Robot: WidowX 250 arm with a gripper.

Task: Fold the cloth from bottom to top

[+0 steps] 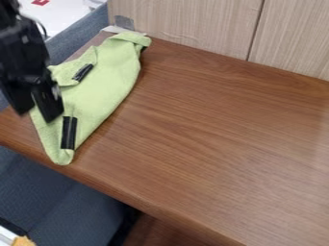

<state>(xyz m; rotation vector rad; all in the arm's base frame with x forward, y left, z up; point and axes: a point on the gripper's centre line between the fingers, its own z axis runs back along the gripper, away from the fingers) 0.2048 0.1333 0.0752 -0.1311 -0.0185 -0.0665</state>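
Green cloth lies partly folded on wooden counter, left side | black tape strip sits near its narrow lower end | gripper hangs over its left edge, jaws parted | wood-grain panel stands behind

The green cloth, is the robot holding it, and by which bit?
Nothing is held: the gripper is open, fingers apart, by the edge of the green cloth.

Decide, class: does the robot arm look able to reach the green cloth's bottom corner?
Probably yes: the open claw hangs near that corner, and nothing visible stands up between them.
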